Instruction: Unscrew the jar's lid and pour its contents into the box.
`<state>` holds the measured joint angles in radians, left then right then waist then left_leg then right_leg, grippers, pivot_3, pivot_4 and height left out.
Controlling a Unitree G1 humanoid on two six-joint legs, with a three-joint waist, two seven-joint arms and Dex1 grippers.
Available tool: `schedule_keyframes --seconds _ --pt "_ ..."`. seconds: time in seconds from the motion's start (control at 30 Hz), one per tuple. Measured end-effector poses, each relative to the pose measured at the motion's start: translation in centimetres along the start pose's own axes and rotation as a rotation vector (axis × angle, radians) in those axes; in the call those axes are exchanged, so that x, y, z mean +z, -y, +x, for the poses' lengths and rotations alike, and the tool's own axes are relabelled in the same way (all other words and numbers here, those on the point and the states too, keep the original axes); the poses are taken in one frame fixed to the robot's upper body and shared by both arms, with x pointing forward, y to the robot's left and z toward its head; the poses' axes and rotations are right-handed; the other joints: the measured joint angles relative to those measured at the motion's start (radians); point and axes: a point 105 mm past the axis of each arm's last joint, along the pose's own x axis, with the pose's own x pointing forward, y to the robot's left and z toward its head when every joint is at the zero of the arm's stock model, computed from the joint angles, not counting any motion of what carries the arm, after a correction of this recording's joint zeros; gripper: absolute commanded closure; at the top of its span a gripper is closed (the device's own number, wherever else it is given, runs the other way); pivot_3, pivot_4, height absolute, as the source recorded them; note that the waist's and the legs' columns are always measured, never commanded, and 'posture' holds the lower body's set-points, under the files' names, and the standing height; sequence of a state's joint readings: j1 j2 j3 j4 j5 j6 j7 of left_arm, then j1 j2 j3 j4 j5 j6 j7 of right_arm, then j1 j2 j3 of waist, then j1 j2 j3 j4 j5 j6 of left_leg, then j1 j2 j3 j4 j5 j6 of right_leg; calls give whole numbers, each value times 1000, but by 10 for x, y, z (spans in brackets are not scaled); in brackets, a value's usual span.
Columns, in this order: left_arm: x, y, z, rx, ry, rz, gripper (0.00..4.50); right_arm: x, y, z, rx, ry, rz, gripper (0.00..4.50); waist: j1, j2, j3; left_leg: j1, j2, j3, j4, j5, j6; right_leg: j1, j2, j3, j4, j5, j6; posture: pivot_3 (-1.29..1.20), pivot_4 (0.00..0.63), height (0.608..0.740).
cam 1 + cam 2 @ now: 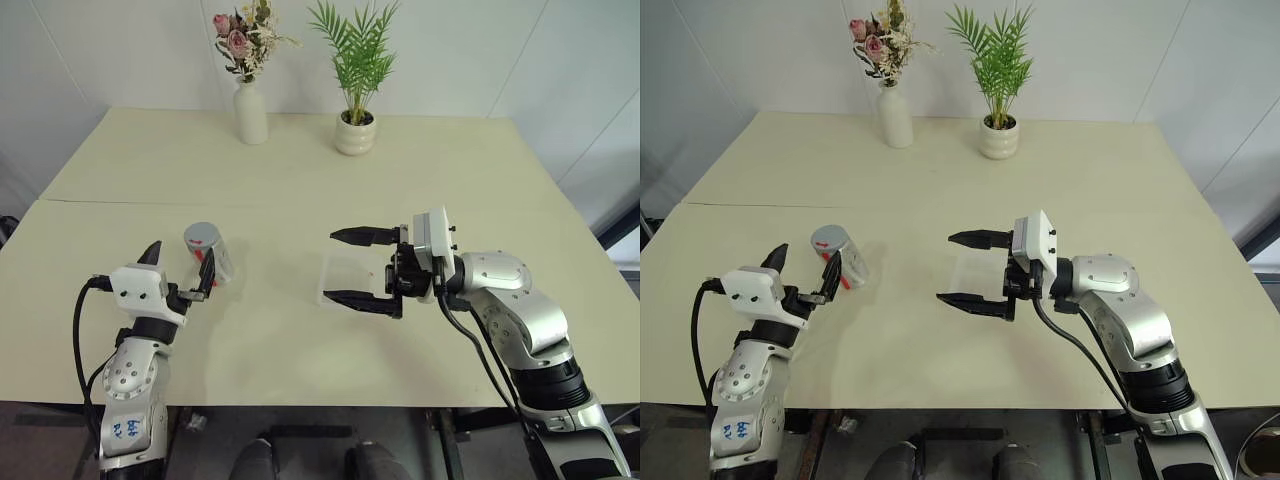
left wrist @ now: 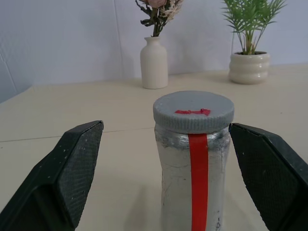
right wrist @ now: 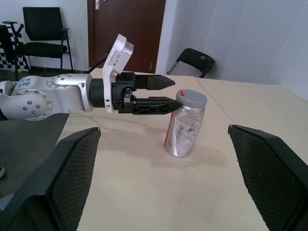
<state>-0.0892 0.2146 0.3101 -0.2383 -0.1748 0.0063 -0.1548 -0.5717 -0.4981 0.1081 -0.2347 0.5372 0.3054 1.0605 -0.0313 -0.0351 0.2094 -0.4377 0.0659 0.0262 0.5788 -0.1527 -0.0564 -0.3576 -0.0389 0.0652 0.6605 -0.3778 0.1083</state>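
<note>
Left gripper [image 1: 180, 268]: near the table's [image 1: 300, 170] front-left edge, fingers spread wide just short of the jar [image 1: 210, 254], not gripping. Jar upright, lid [image 1: 202, 235] on. Right gripper [image 1: 350, 267]: fingers wide apart, over the box [image 1: 352, 279] at mid-table. Vase [image 1: 250, 112] and plant pot [image 1: 356, 132]: far edge. Bare tabletop between jar and box.

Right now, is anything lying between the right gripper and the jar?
No. In the right wrist view only bare table lies between the right gripper and the jar. The left gripper approaches the jar from the table's front.
</note>
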Motion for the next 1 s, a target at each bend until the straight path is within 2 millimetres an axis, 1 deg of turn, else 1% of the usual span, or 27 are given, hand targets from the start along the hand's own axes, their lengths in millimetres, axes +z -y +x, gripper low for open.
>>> schedule_keyframes --seconds 0.2,0.47,0.67,1.0 --pt "-7 5 10 -39 -25 -20 43 3 0 1 -17 5 -14 0 1 0 0 0 0 0 0 0 0 0 0 0 0 0 0 0 150 740" --pt "-12 12 21 -85 -37 -23 43 5 0 2 -43 9 -23 0 2 0 0 0 0 0 0 0 0 0 0 0 0 0 0 0 150 740" --pt "-23 14 25 -87 -66 -25 43 6 0 2 -56 11 -28 0 2 0 0 0 0 0 0 0 0 0 0 0 0 0 0 0 150 740" --pt "-28 21 29 -107 -63 -15 43 7 -1 1 -68 12 -30 0 1 0 0 0 0 0 0 0 0 0 0 0 0 0 0 0 150 740"
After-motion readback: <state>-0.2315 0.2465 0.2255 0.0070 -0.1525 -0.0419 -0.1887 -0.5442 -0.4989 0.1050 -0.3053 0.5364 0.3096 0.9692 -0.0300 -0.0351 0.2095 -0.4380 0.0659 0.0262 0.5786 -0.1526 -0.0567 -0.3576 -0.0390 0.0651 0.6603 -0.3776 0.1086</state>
